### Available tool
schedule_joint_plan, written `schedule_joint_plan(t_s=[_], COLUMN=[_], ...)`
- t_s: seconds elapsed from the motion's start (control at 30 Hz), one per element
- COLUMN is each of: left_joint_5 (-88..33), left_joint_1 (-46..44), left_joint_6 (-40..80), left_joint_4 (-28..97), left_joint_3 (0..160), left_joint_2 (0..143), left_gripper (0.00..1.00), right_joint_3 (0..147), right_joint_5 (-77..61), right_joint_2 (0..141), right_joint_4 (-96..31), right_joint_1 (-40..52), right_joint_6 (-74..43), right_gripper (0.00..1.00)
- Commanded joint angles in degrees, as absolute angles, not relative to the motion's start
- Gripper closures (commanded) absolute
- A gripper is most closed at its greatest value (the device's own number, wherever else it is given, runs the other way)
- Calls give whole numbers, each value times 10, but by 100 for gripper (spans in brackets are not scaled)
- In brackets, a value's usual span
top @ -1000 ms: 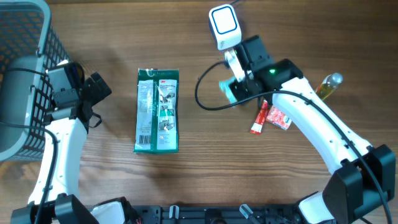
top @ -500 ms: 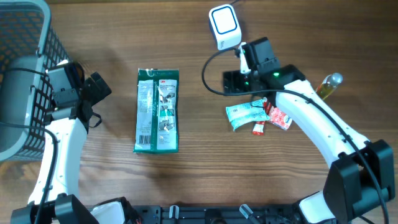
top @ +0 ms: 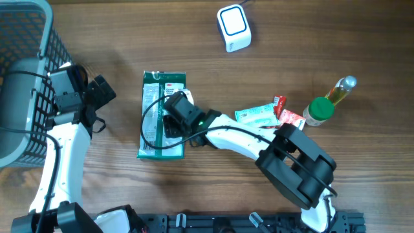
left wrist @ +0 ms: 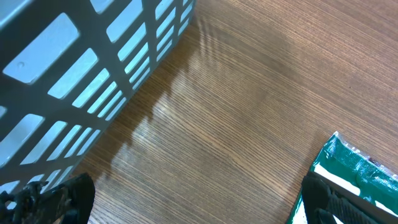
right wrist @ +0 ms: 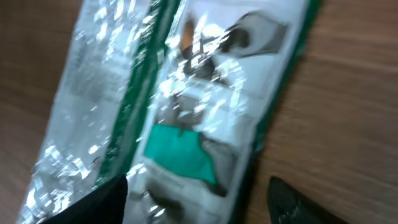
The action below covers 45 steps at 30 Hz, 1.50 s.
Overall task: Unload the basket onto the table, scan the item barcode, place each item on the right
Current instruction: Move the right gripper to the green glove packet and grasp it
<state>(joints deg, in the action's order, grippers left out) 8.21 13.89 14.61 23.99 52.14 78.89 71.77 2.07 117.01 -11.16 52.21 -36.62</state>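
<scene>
Overhead: right tool (top: 167, 123) gapes empty over the green 3M pack (top: 155, 90); left tool (top: 102, 102) gapes empty.

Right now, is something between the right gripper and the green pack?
Nothing visible. The right gripper is directly above the green pack with jaws open, and its wrist view shows only the pack below.

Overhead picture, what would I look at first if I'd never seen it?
Probably the shiny green and silver foil packet in the middle of the wooden table, with the right gripper open just above it. Next, the big grey plastic mesh basket in the top left corner and the small white scanner box at the top edge.
</scene>
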Motion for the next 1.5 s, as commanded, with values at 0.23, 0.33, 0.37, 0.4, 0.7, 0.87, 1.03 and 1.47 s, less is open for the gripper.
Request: schedule_joint_plan(t_s=[0.23,0.33,0.37,0.4,0.7,0.87,1.03,1.47], left_joint_5=[79,79,79,79,79,79,79,79], left_joint_1=[140,140,140,140,140,140,140,140], left_joint_6=[139,139,139,139,139,139,139,139], left_joint_4=[239,239,239,239,239,239,239,239], left_joint_3=[527,527,527,527,527,527,527,527], left_joint_2=[784,784,784,784,784,784,784,784], left_gripper=[0,0,0,0,0,0,0,0], right_joint_3=[750,762,762,762,761,761,761,761], right_joint_5=[276,199,179,152,46,88,161,46], right_joint_2=[1143,1081,1077,1078,1163,1206,1208,1234], right_joint_4=[-305,-320,-320,-322,-151,-56,-91,-39], right_joint_1=[529,509,509,509,529,529,529,529], right_joint_6=[-376,-374,-373,-373,-180,-164,-183,-181], right_gripper=[40,40,41,41,53,54,56,65])
